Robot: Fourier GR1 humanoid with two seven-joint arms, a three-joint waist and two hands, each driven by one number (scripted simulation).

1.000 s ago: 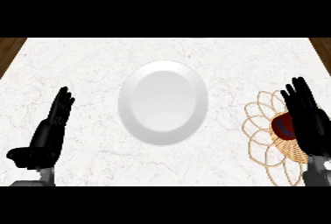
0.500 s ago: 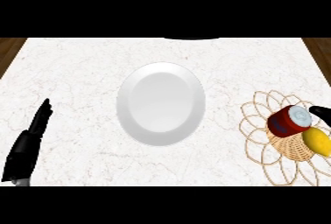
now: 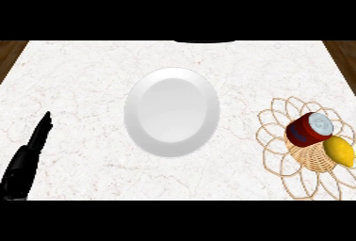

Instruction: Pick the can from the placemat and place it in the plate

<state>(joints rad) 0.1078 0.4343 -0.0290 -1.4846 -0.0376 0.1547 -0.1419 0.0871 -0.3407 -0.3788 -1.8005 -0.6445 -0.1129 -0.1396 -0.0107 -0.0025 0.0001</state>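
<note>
- Can (image 3: pixel 311 129) stands upright on the placemat (image 3: pixel 278 155), touching a lemon (image 3: pixel 340 150); no hand holds it.
- Plate (image 3: pixel 172 112) bare at tabletop (image 3: pixel 83 75) centre, ready to receive.
- Left hand (image 3: pixel 28 153) edge-on, fingers straight, holding nothing; right hand not visible.

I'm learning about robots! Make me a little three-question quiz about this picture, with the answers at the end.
1. True or false: the can is already in the plate.
2. What yellow thing lies right beside the can on the placemat?
A) a banana
B) a lemon
C) a cup
3. Fill in: the only robot hand you can see is at the picture's ____ side.

Key:
1. False. The can stands upright on the woven placemat, and the plate has nothing in it.
2. B
3. Left. It is the left robot hand, fingers straight, touching neither the can nor the plate.
</note>
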